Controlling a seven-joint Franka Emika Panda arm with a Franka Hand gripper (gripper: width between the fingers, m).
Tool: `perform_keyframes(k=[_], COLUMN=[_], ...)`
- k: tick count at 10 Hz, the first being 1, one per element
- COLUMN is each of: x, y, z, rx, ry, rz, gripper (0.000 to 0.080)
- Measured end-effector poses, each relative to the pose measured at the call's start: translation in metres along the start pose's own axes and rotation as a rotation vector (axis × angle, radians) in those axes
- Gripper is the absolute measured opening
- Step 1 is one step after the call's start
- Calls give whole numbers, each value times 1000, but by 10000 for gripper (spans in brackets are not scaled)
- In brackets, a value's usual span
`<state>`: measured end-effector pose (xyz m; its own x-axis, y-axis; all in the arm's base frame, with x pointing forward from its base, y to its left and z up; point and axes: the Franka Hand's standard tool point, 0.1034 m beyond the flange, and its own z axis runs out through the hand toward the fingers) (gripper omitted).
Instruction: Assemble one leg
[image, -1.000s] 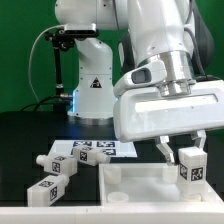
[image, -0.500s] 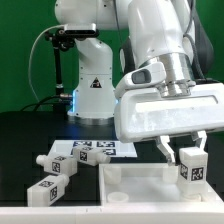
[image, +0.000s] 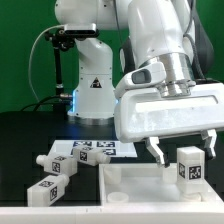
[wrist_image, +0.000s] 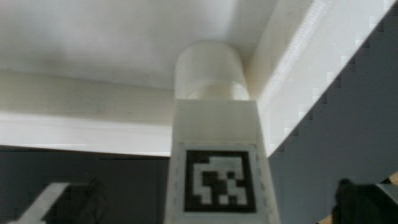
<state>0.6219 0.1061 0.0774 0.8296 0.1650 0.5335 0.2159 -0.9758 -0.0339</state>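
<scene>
A white leg (image: 190, 166) with tag stickers stands upright in the corner of the large white panel (image: 135, 186) at the exterior view's right. My gripper (image: 183, 148) is open just above and around it, a finger on each side, and neither finger touches it. In the wrist view the leg (wrist_image: 215, 150) runs down the middle, with its round end (wrist_image: 214, 72) set against the panel's raised rim corner (wrist_image: 285, 60). The dark fingertips (wrist_image: 64, 200) stand apart from it on both sides.
Three more legs (image: 57, 165) (image: 42, 190) lie on the black table at the exterior view's left. The marker board (image: 95, 150) lies behind the panel. The robot's white base (image: 92, 90) stands at the back.
The gripper's fingers have spread apart and let go of the leg. The leg stays upright in the panel's corner.
</scene>
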Motion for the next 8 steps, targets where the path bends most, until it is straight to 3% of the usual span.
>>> perform_keyframes(k=[2, 5, 8], x=[4, 23, 14], y=[-3, -6, -13], z=[-4, -12, -6], rx=[7, 37, 78], ry=[-28, -130, -335], rz=[19, 52, 115], gripper=[648, 648, 648])
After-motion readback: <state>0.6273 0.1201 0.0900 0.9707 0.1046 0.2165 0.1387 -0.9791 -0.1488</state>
